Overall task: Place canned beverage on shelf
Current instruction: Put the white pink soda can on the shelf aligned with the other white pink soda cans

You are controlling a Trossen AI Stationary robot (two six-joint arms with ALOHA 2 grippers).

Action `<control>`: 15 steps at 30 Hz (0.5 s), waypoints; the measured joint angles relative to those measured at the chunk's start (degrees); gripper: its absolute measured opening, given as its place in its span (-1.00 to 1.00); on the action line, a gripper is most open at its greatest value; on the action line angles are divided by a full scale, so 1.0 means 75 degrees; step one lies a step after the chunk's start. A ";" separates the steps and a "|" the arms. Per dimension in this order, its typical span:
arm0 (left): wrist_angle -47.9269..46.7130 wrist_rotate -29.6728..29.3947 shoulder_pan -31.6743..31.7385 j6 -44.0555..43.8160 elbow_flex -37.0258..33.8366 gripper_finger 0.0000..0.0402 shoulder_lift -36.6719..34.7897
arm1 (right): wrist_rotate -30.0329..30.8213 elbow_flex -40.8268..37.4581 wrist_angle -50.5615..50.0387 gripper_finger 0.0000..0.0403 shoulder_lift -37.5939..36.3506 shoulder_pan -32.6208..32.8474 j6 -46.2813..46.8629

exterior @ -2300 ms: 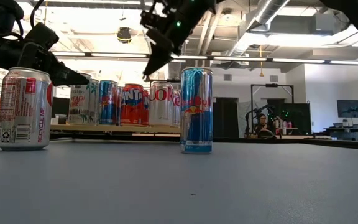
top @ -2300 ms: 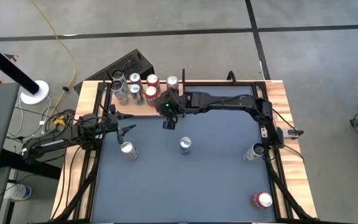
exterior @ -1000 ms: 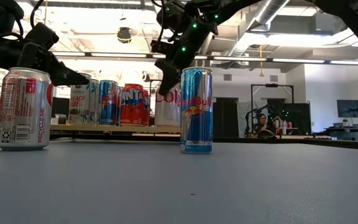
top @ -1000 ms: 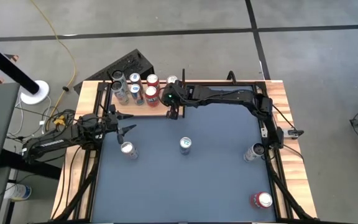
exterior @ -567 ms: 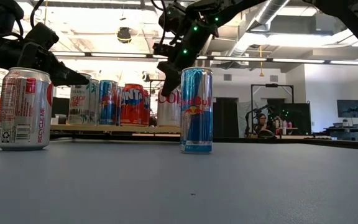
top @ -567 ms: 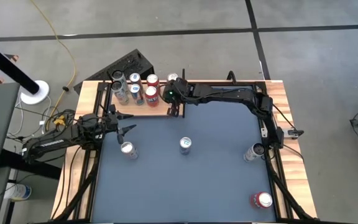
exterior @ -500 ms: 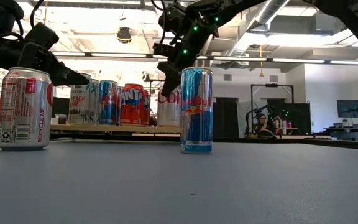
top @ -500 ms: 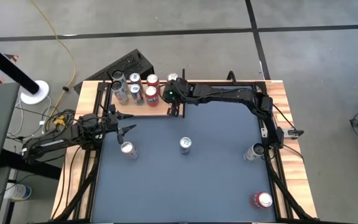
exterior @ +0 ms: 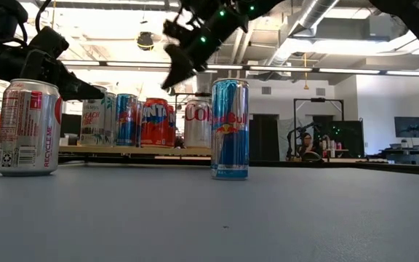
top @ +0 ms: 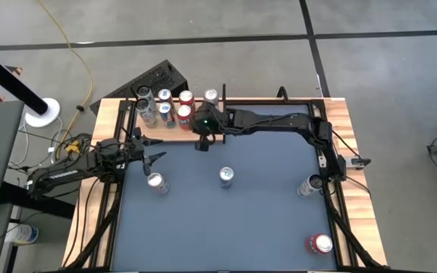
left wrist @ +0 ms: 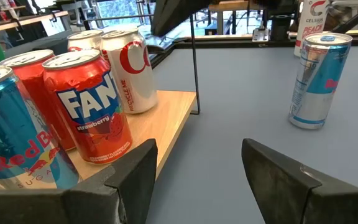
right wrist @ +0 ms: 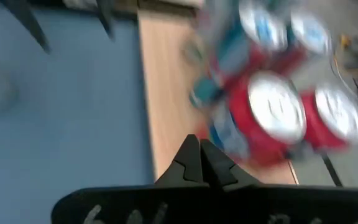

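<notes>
The right arm reaches across the far side of the blue surface (top: pixel 226 227), its right pincer (top: pixel 202 144) pressed together, holding nothing, hanging above the surface just in front of the wooden shelf (top: pixel 174 130). On that shelf stand several cans, among them a silver Coke can (exterior: pixel 197 124) at the end nearest the pincer and a red Fanta can (left wrist: pixel 89 106). The left pincer (top: pixel 156 156) waits with fingers apart, level, beside the shelf's left end. A Red Bull can (exterior: pixel 230 128) stands upright mid-surface.
</notes>
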 joint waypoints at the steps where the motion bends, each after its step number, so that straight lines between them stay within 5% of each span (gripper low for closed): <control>1: 0.0000 0.0000 -0.0002 0.0000 0.0003 0.12 0.0000 | -0.0177 0.0002 0.0206 -1.00 0.0000 0.0008 -0.0002; 15: 0.0002 0.0000 -0.0002 0.0000 0.0000 0.12 0.0003 | -0.1134 -0.0001 0.1624 -1.00 0.0528 -0.0188 0.0085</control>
